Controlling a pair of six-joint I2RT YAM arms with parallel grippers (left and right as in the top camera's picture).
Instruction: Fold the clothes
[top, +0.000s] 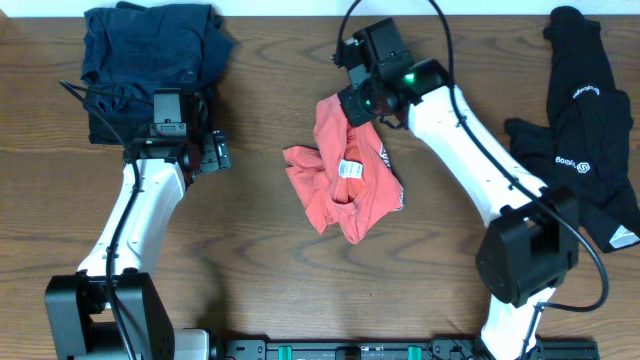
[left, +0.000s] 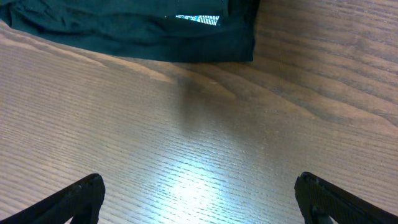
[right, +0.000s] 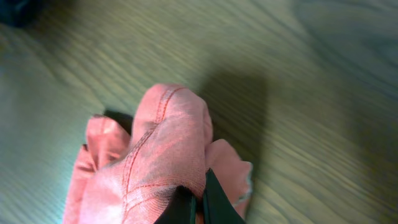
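Right gripper (right: 196, 200) clamps a thin fold of the coral-red T-shirt (right: 163, 140); it could slip free when lifted. Left gripper (left: 199, 190) spread apart, empty.

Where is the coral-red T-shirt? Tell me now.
Overhead view: the coral-red T-shirt lies crumpled mid-table, pinched by the right claw, between the navy pile and the black garment.

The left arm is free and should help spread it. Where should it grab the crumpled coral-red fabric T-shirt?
Probably the loose fold jutting from the left edge of the coral-red T-shirt, approached from the left. It sticks clear of the bunch and lies away from the right gripper, which is shut on the far edge.
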